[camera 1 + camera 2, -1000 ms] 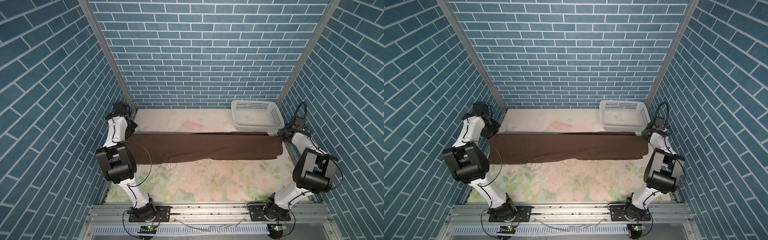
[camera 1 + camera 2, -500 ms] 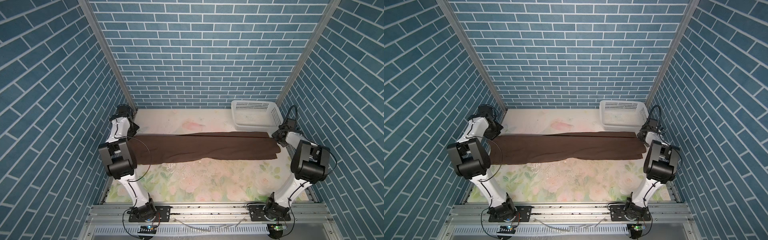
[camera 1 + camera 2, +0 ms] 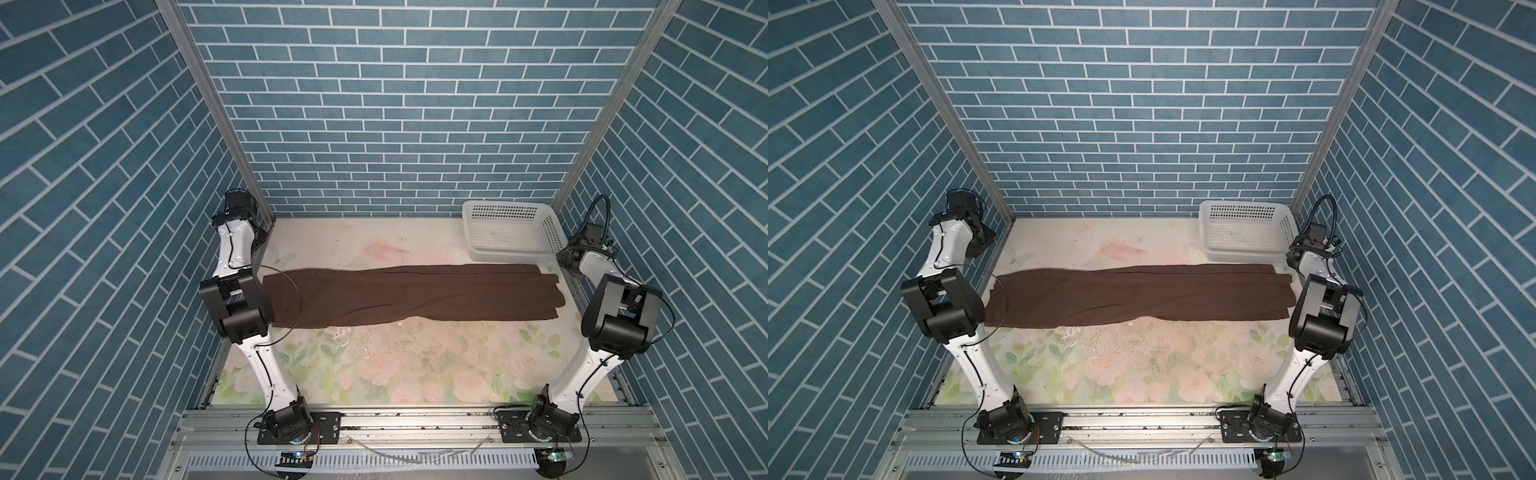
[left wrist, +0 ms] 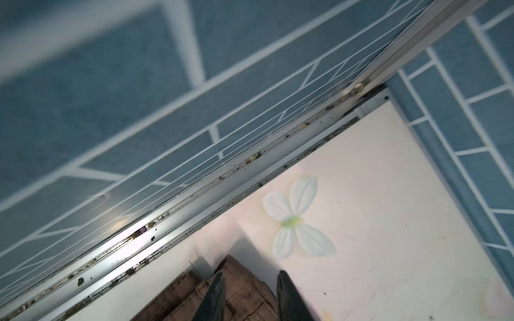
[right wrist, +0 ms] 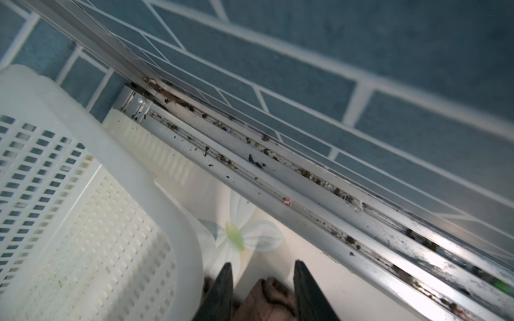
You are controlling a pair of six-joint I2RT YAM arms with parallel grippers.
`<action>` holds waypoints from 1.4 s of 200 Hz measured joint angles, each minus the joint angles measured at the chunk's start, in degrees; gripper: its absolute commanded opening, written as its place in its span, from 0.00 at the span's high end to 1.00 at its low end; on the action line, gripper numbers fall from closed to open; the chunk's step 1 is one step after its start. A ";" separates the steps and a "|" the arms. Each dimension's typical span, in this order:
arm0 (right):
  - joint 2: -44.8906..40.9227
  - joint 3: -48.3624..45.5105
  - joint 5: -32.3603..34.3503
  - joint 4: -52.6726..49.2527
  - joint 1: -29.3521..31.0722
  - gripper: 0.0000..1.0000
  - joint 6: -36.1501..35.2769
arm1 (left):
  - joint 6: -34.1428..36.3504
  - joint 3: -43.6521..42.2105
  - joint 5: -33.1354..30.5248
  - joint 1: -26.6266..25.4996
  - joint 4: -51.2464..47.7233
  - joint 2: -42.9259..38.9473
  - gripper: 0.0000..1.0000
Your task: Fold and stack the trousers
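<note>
We find the trousers (image 3: 411, 297) (image 3: 1138, 299) lying flat and at full length across the table (image 3: 395, 365), from the left arm to the right arm. Their far edge lies just beside the white perforated basket (image 3: 498, 216) (image 3: 1241, 216) in the far right corner.

Both top views show this whole layout but not how the jaws stand. The wrist views show that:
- **Left gripper** (image 4: 250, 275): parted, over a ribbed corner of the trousers (image 4: 244, 289), not clamped on it.
- **Right gripper** (image 5: 262, 264): likewise parted, with a bunched end of cloth (image 5: 267, 294) loose between the jaws and bare table on the right of it, more cloth and the basket on the left.

Only the wrist views show the soiled aluminium rail (image 5: 306, 194) (image 4: 194, 200) along the table edge close up. The right wrist view alone shows the basket wall (image 5: 83, 222) close up
</note>
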 measured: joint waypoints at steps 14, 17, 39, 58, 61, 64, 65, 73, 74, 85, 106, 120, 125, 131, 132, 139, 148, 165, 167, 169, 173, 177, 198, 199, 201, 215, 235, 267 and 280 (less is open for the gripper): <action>-2.38 -2.38 -0.22 0.02 0.00 0.64 -0.26 | 0.50 -0.72 0.76 -0.96 0.04 -1.55 0.67; -3.28 -3.39 -0.31 0.13 0.00 0.67 -0.26 | 0.68 -1.29 0.90 -1.18 0.26 -2.05 0.67; -10.56 -10.71 -1.81 -0.26 0.37 0.95 -0.94 | 1.38 -10.12 3.10 -3.43 2.82 -8.07 0.71; -16.28 -16.06 -3.15 -0.57 1.95 1.00 -1.84 | 1.49 -21.33 4.85 -6.14 6.71 -14.95 0.72; -16.90 -16.68 -3.30 -0.66 2.47 1.00 -2.10 | 1.49 -23.06 5.16 -6.73 7.30 -16.06 0.72; -17.55 -17.38 -3.48 -0.66 3.13 1.00 -2.36 | 1.51 -24.68 5.18 -7.15 7.76 -17.07 0.72; -17.68 -17.51 -3.52 -0.68 3.23 1.00 -2.38 | 1.51 -25.44 5.22 -7.41 8.09 -17.55 0.72; -18.71 -18.82 -4.04 -0.76 5.29 1.00 -3.23 | 1.51 -29.49 5.62 -8.94 9.46 -20.17 0.74; -18.73 -18.91 -4.09 -0.79 5.49 1.00 -3.30 | 1.51 -29.88 5.68 -9.09 9.60 -20.44 0.74; -18.97 -19.82 -4.42 -1.25 8.76 1.00 -4.66 | 1.53 -34.88 5.90 -11.19 11.63 -23.69 0.77; -18.21 -20.81 -5.20 -2.10 14.34 1.00 -6.27 | 1.36 -43.08 6.49 -14.69 15.08 -28.76 0.83; -17.35 -21.66 -5.66 -2.32 16.92 1.00 -6.80 | 1.22 -47.30 7.32 -15.76 16.68 -30.64 0.87; -17.00 -22.03 -5.68 -2.34 17.57 1.00 -6.97 | 1.14 -48.68 7.61 -15.89 17.31 -30.99 0.89; -16.50 -22.56 -5.77 -2.38 18.23 1.00 -7.17 | 1.16 -50.07 7.91 -15.93 17.84 -31.15 0.89; -16.44 -22.60 -5.77 -2.40 18.29 1.00 -7.17 | 1.20 -50.23 7.93 -15.93 17.86 -31.15 0.89; -15.80 -23.21 -5.81 -2.43 19.06 1.00 -7.19 | 1.25 -51.52 8.15 -15.93 18.12 -31.10 0.90; -14.91 -24.11 -5.99 -2.43 20.04 1.00 -7.17 | 1.27 -52.89 8.20 -15.91 18.34 -31.04 0.90; -13.75 -26.56 -6.27 -2.16 21.62 1.00 -7.10 | 1.29 -55.08 8.39 -15.89 18.84 -31.04 0.89; -13.75 -26.95 -6.29 -2.16 21.81 1.00 -7.10 | 1.29 -55.23 8.39 -15.89 18.95 -31.04 0.89; -13.70 -27.32 -6.34 -2.10 22.01 1.00 -7.10 | 1.29 -55.47 8.44 -15.91 19.08 -31.04 0.89; -13.70 -28.11 -6.49 -2.12 22.34 1.00 -7.08 | 1.29 -55.89 8.48 -15.91 19.34 -31.04 0.89; -13.70 -28.83 -6.51 -2.16 22.67 1.00 -7.04 | 1.29 -56.24 8.55 -15.91 19.63 -31.04 0.89; -14.93 -30.97 -6.29 -0.17 23.87 1.00 -6.47 | 1.16 -57.72 8.52 -15.89 20.65 -31.04 0.89; -14.95 -31.04 -6.29 -0.13 23.89 1.00 -6.47 | 1.14 -57.79 8.50 -15.89 20.68 -31.04 0.89; -15.15 -31.32 -6.27 0.02 23.98 1.00 -6.45 | 1.09 -57.94 8.46 -15.87 20.76 -31.04 0.89; -16.85 -33.27 -6.38 0.90 24.15 1.00 -6.03 | 0.85 -59.08 8.07 -15.65 21.20 -31.04 0.91; -20.17 -36.54 -6.64 0.85 24.33 1.00 -5.73 | 0.35 -61.40 7.10 -14.47 21.97 -30.64 0.95; -25.11 -40.94 -7.30 -0.24 24.41 1.00 -5.14 | -0.46 -65.72 6.67 -9.22 22.91 -28.65 0.99; -27.10 -42.49 -7.76 -1.07 24.44 1.00 -4.59 | -0.57 -66.73 6.99 -7.17 23.67 -29.29 0.99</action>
